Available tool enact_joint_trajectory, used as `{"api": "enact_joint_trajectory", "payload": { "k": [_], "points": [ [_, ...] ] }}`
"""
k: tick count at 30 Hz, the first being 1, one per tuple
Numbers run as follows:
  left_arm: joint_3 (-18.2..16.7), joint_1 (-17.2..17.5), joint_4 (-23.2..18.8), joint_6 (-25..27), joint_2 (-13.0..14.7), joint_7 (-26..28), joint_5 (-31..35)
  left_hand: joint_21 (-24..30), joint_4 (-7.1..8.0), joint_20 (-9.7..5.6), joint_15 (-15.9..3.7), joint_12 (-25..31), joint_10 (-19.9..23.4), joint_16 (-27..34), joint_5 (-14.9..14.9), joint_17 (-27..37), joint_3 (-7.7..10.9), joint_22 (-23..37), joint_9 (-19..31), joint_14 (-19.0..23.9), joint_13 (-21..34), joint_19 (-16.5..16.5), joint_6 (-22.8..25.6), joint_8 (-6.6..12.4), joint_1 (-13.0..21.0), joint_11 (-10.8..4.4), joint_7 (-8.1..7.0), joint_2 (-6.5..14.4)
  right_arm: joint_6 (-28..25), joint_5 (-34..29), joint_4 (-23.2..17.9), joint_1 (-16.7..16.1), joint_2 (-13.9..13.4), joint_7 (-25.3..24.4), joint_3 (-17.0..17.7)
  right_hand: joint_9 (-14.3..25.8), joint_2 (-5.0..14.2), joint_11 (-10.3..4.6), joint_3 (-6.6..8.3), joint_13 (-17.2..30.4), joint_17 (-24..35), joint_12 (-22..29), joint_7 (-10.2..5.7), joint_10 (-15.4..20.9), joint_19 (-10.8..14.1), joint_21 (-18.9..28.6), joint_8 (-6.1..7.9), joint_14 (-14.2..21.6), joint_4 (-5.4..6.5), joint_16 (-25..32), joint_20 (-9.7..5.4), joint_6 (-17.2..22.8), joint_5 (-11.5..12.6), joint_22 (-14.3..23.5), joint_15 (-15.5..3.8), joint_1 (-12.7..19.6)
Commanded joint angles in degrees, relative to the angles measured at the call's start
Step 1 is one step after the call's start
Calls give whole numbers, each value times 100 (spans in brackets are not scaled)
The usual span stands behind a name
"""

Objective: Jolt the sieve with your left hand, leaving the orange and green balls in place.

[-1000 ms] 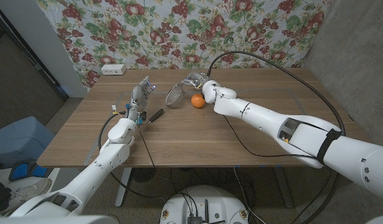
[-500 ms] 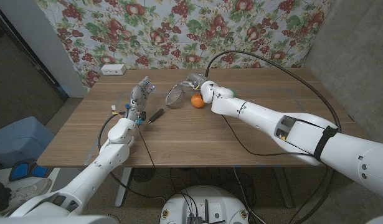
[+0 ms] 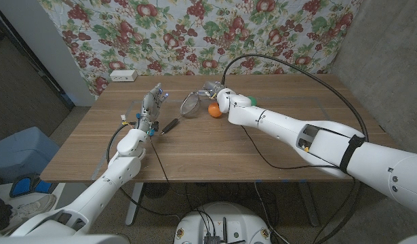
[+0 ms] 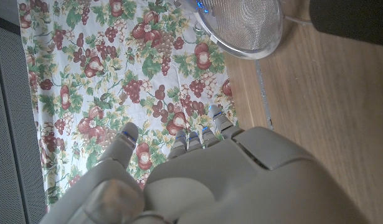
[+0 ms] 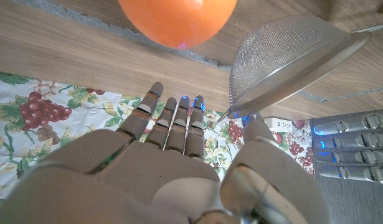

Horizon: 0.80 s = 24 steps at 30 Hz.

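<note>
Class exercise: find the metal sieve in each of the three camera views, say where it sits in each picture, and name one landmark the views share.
Head view: the sieve lies on the table, centre, just left of the orange ball.
Left wrist view: its mesh bowl sits at the top edge.
Right wrist view: the bowl is upper right, beside the orange ball.
Shared landmark: the floral cloth.

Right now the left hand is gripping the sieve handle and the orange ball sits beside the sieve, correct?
Not quite. The left hand holds nothing; in the head view it stands apart from the sieve, open, with the black handle lying untouched on the table. The orange ball does sit beside the sieve.
</note>
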Motion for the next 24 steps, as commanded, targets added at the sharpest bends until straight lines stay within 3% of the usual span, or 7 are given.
{"api": "enact_joint_trajectory", "payload": {
  "k": [1, 5, 8, 15, 19, 24],
  "points": [
    [-15, 13, -4, -1, 10, -9, -15, -21, -36, 17, 26, 15, 21, 34, 0, 12, -3, 31, 19, 24, 19, 29, 31, 17, -56, -2, -3, 231, -137, -146, 159, 61, 105, -31, -163, 6, 63, -3, 78, 20, -16, 44, -19, 103, 93, -4, 73, 101, -71, 15, -49, 123, 56, 12, -76, 251],
    [-16, 17, -5, -5, 10, -1, -10, -32, -38, 18, 26, 15, 21, 34, 0, 12, -4, 31, 19, 24, 19, 35, 32, 17, -57, 2, -3, 233, -163, -167, 175, 46, 123, -99, -170, 8, 177, -30, 141, 28, -21, 85, -83, 248, 117, -13, 93, 180, -58, 45, -131, 223, 85, 13, -180, 423],
    [-13, 14, -3, 3, 18, -21, -14, -39, -42, 19, 24, 15, 20, 33, -1, 11, -5, 31, 19, 24, 19, 34, 31, 17, -57, -3, -3, 230, -162, -212, 175, 23, 122, -208, -182, 19, 308, -28, 162, 66, -5, 191, -125, 569, 207, -11, 186, 364, -20, 134, -190, 572, 95, 16, -301, 623],
    [-9, 4, -15, 38, 38, -36, -18, -51, -47, 19, 27, 14, 19, 32, -1, 10, -5, 32, 19, 24, 19, 40, 36, 18, -55, 6, -11, 232, -221, -279, 233, 21, 160, -285, -226, 83, 513, -167, 131, 305, 144, 614, -317, 1608, 456, 24, 541, 960, 4, 539, -377, 1714, 86, 32, -627, 1132],
    [-8, -10, -2, 38, 38, -51, -21, -60, -49, 21, 29, 15, 20, 34, -2, 10, -8, 32, 19, 26, 19, 43, 40, 20, -56, 4, -11, 231, -255, -319, 313, 34, 202, -326, -263, 154, 533, -260, 136, 463, 276, 829, -313, 2103, 563, 63, 769, 1252, -29, 810, -421, 2205, 91, 41, -745, 1459],
    [-7, -24, 2, 41, 42, -55, -16, -68, -52, 19, 30, 13, 15, 33, -2, 10, -8, 32, 19, 26, 19, 48, 39, 19, -55, 4, -9, 233, -294, -328, 412, 62, 253, -332, -285, 283, 539, -322, 116, 604, 405, 989, -320, 2451, 633, 98, 961, 1425, -10, 1028, -464, 2425, 87, 50, -818, 1689]
  ]
}}
